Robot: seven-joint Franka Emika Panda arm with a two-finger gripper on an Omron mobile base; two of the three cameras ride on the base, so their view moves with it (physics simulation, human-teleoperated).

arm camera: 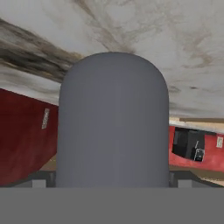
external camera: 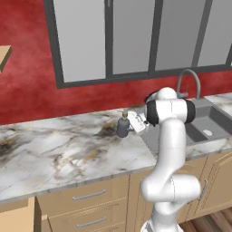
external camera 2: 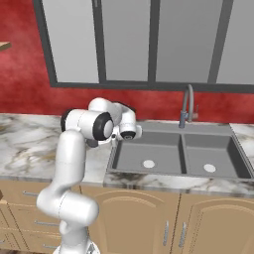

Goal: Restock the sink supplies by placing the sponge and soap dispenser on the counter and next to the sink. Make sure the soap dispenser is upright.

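Dispenser (external camera: 123, 126): upright on counter (external camera: 68, 149), just left of sink (external camera: 206, 124). Gripper (external camera: 129, 123): at bottle, jaws flanking body; clamped or not, cannot tell. Step: placing dispenser. Next, judged: release, withdraw without tipping; sponge pending.

text: none legible | labels: none | numbers: none | soap dispenser (external camera: 123, 126): unmarked

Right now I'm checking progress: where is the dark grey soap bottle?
The dark grey soap bottle stands upright on the veined marble counter, left of the steel sink, at the pincer.
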